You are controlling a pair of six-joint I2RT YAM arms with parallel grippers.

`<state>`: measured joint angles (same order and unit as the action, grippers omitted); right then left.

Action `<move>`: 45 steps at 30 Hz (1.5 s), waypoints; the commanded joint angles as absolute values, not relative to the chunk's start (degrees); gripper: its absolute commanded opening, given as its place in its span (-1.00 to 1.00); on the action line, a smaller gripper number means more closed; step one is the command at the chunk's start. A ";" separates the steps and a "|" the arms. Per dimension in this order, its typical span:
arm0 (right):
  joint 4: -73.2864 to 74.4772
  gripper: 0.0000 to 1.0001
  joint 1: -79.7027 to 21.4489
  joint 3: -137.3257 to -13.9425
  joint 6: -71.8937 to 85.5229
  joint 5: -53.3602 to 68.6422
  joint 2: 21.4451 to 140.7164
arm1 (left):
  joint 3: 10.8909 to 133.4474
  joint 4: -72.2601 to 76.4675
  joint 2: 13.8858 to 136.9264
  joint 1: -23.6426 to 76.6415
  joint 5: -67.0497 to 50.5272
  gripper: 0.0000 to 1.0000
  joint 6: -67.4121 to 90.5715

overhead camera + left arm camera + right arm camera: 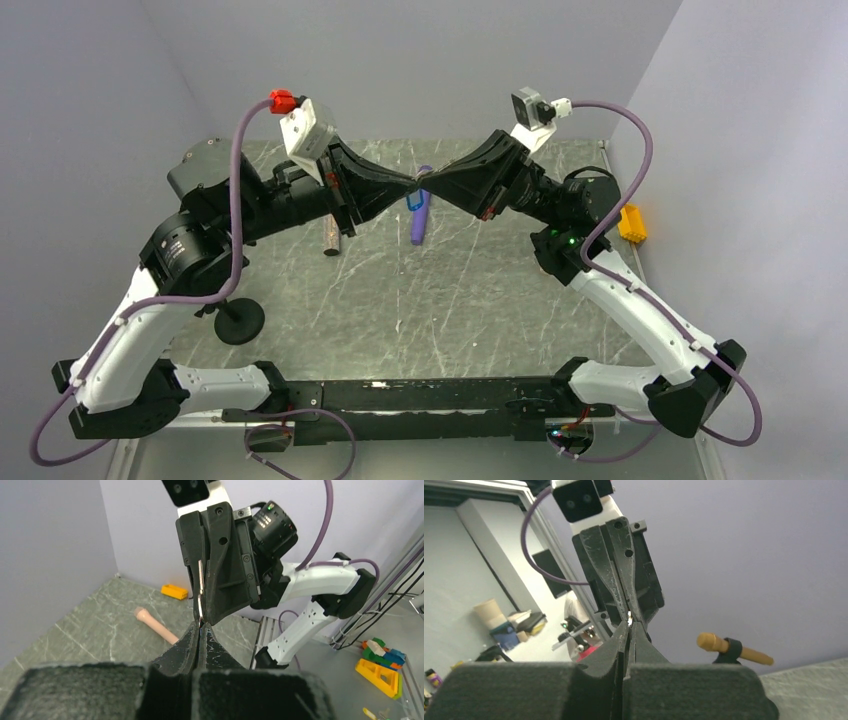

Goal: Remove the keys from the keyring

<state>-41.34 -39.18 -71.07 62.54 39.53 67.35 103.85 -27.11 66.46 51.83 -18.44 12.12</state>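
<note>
Both grippers meet tip to tip above the middle of the table. My left gripper [411, 181] is shut, pinching the thin metal ring of the keyring. The blue tag [414, 202] hangs just below the tips. My right gripper [429, 184] is shut on a thin grey metal key [200, 586], which shows as a bright strip between its fingers. In the left wrist view my left gripper's tips [201, 626] touch the right gripper's tips. In the right wrist view a metal glint [629, 621] sits between my right gripper [629, 626] and the left one. The ring itself is mostly hidden.
A purple wand [420, 222] lies on the table under the tag. A peach cylinder [331, 238] lies to its left and another shows in the left wrist view [155, 625]. A yellow block [631, 223] sits at the right edge. A black round base [239, 320] stands front left.
</note>
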 commanded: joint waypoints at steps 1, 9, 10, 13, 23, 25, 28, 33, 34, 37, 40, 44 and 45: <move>-31.31 -1.00 -39.85 -70.13 55.19 41.87 66.14 | 104.88 -31.27 66.12 52.08 -22.06 -1.00 8.38; -15.91 -1.00 -39.99 -71.91 42.60 45.67 64.45 | 106.92 -40.97 66.38 52.11 -23.12 -1.00 4.09; -13.60 -1.00 -40.03 -72.17 40.73 45.86 64.30 | 106.66 -41.54 66.22 52.04 -23.18 -1.00 3.97; -9.53 -1.00 -39.98 -72.15 37.34 46.79 63.87 | 105.34 -41.90 65.51 52.08 -24.40 -1.00 4.27; -2.44 -1.00 -40.05 -70.58 32.58 52.54 63.79 | 103.50 -46.62 66.81 52.10 -29.58 -1.00 5.66; -0.37 -1.00 -40.00 -71.19 30.76 53.25 63.86 | 103.41 -47.37 67.10 52.04 -30.93 -1.00 6.40; 3.58 -1.00 -40.04 -71.78 28.95 54.59 63.81 | 103.34 -48.44 67.38 52.19 -31.84 -1.00 6.72; 5.20 -1.00 -40.00 -72.11 28.32 57.03 64.18 | 105.16 -52.06 68.79 52.12 -33.49 -1.00 6.15; 5.21 -1.00 -39.99 -72.13 28.42 57.30 64.25 | 105.46 -52.57 69.08 52.15 -33.50 -1.00 6.23; 4.61 -1.00 -39.93 -71.75 29.03 58.13 64.33 | 105.44 -52.76 69.12 52.14 -33.31 -1.00 6.57; 4.27 -1.00 -39.99 -71.63 29.18 57.95 64.10 | 105.16 -52.09 68.68 52.17 -31.59 -1.00 7.06; 2.37 -1.00 -39.99 -71.09 30.03 55.99 63.04 | 106.04 -51.41 67.58 52.17 -25.04 -0.79 7.18; 1.68 -1.00 -40.04 -70.84 30.32 55.44 62.66 | 106.45 -51.34 67.32 52.18 -22.49 -0.63 7.08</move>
<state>2.98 -40.16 -71.05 30.44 58.17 63.66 102.85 -56.36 69.28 51.72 -27.77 6.35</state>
